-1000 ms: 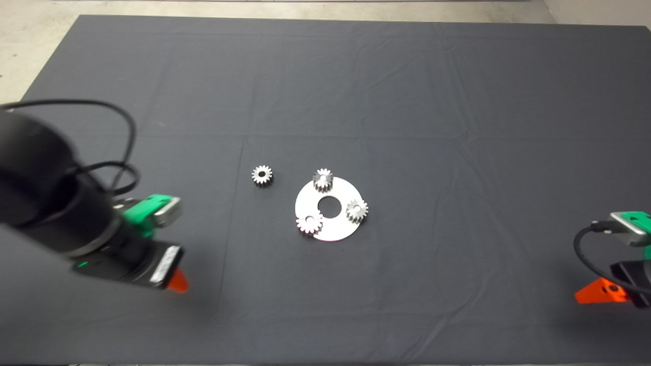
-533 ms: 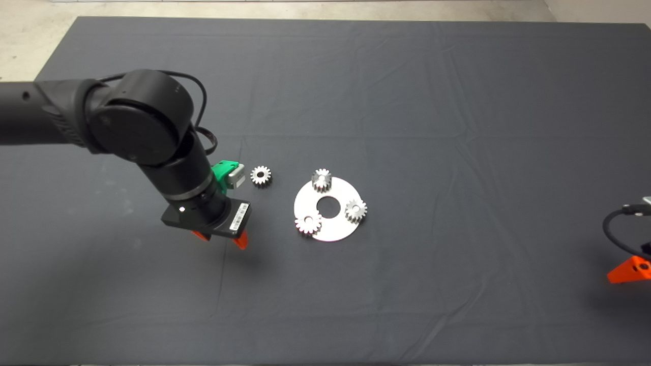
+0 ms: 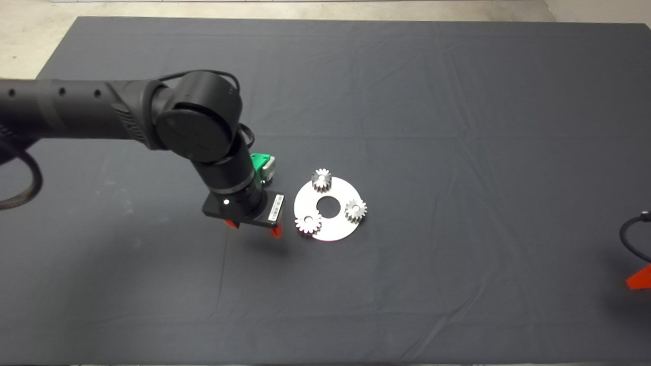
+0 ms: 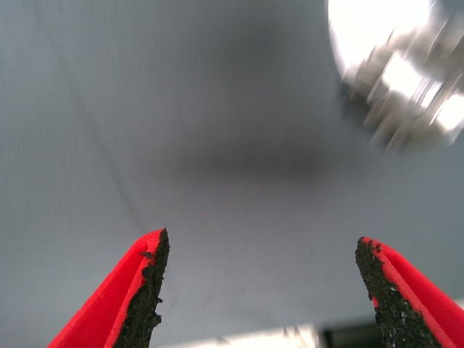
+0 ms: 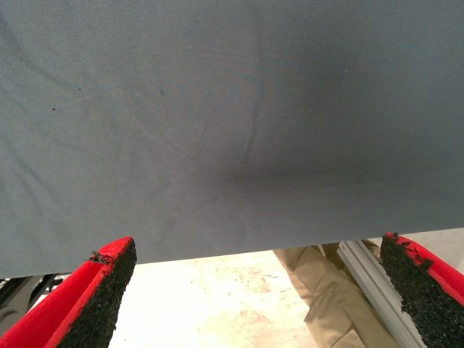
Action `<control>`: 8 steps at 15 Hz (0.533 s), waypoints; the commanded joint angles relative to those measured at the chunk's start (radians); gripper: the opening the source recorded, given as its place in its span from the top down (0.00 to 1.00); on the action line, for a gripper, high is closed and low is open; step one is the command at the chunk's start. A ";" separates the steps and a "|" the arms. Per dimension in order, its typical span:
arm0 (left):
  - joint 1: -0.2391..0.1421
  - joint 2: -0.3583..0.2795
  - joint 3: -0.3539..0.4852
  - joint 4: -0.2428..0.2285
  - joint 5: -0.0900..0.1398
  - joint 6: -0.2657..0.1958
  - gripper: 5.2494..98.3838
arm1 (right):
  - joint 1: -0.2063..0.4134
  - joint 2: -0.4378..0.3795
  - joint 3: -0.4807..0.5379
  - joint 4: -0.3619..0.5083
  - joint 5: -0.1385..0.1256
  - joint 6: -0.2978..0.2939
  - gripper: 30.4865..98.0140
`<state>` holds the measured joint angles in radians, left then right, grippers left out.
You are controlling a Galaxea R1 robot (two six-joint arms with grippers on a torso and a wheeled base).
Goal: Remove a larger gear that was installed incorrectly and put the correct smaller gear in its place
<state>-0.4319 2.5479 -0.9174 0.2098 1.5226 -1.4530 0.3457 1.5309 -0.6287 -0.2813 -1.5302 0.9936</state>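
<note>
A round silver plate (image 3: 335,223) lies mid-mat with three gears on it. The larger gear (image 3: 308,222), star-toothed, sits at its near left edge. Two short-toothed gears sit at the plate's far edge (image 3: 322,179) and right edge (image 3: 356,208). The loose smaller gear is hidden behind my left wrist. My left gripper (image 3: 253,229) is open and empty, low over the mat just left of the larger gear. In the left wrist view (image 4: 261,250) the larger gear (image 4: 406,80) and the plate (image 4: 362,22) show blurred ahead, off to one side. My right gripper (image 3: 640,278) is parked at the mat's right edge, open (image 5: 259,250).
The dark mat (image 3: 457,127) has creases and covers the table; pale floor shows beyond its far edge. The right wrist view shows the mat's edge, floor, a metal rail (image 5: 370,279) and a person's beige trouser leg (image 5: 319,290).
My left arm has swung in from the lower left to beside the plate, now covering the loose smaller gear. My right gripper has drawn back toward the right edge.
</note>
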 commanded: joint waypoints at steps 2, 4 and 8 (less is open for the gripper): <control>-0.007 0.053 -0.006 0.126 0.076 -0.117 0.36 | 0.003 -0.011 0.015 -0.036 -0.076 -0.008 0.14; 0.004 0.082 -0.007 0.147 0.077 -0.138 0.33 | 0.003 -0.004 0.012 -0.036 -0.076 -0.008 0.14; 0.011 0.116 0.000 0.149 0.076 -0.179 0.27 | 0.001 0.004 0.012 -0.036 -0.076 -0.007 0.14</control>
<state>-0.4181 2.6324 -0.9251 0.3359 1.5249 -1.5862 0.3434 1.5317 -0.6226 -0.2881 -1.5297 0.9915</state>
